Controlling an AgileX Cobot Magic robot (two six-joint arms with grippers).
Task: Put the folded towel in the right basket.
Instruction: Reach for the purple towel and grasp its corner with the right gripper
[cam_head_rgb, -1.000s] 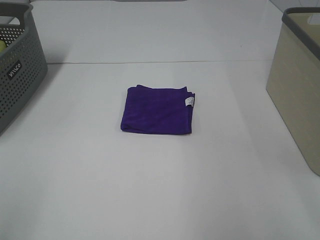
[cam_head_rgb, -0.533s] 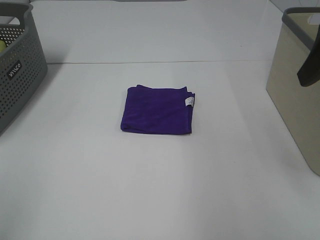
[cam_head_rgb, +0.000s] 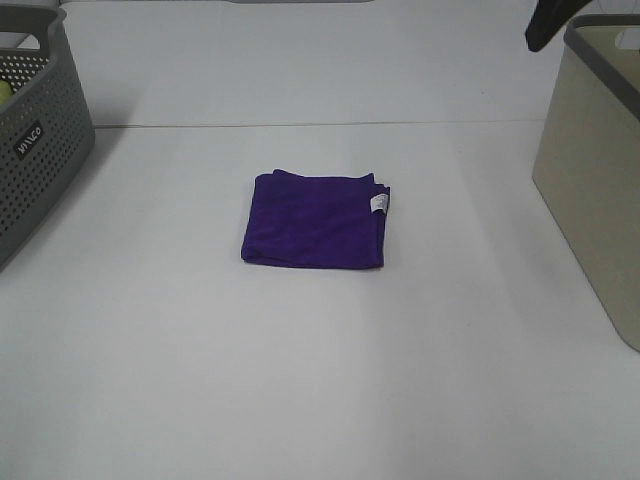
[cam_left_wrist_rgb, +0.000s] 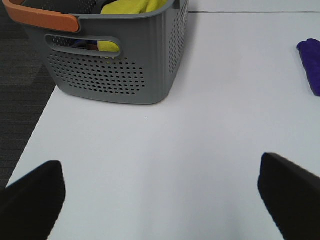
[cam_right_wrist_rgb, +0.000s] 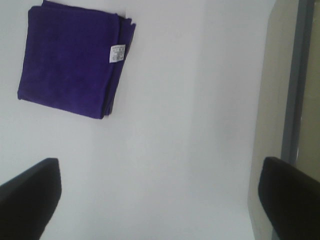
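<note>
The folded purple towel (cam_head_rgb: 315, 220) with a small white label lies flat in the middle of the white table. It also shows in the right wrist view (cam_right_wrist_rgb: 70, 60), and its edge shows in the left wrist view (cam_left_wrist_rgb: 311, 62). The right basket (cam_head_rgb: 590, 180) is beige with a grey rim and stands at the table's right edge; its wall shows in the right wrist view (cam_right_wrist_rgb: 280, 100). My right gripper (cam_right_wrist_rgb: 160, 200) is open and empty, high above the table between towel and basket. My left gripper (cam_left_wrist_rgb: 160, 200) is open and empty, high above the table's left front.
A grey perforated basket (cam_head_rgb: 30, 130) stands at the far left; in the left wrist view (cam_left_wrist_rgb: 110, 65) it has an orange handle and holds a yellow cloth. A dark part of the right arm (cam_head_rgb: 548, 22) shows at the top right, beside the beige basket's rim.
A dark part of the right arm came into the exterior view at the right edge, then rose to the top right. The towel and both baskets have not moved.
</note>
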